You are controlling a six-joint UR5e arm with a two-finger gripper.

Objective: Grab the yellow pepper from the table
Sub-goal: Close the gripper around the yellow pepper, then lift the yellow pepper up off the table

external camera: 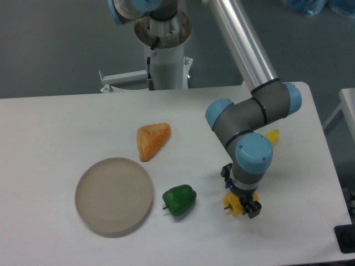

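Gripper [240,204] is pointing down at lower right of the frame, fingers sitting on either side of the yellow pepper [233,205], which is resting on the white surface [66,119]; cannot tell if the jaws are actually clamping it. Green pepper [179,200] is lying just left of it, beige plate [114,194] at lower left, orange wedge [152,140] above them near center.
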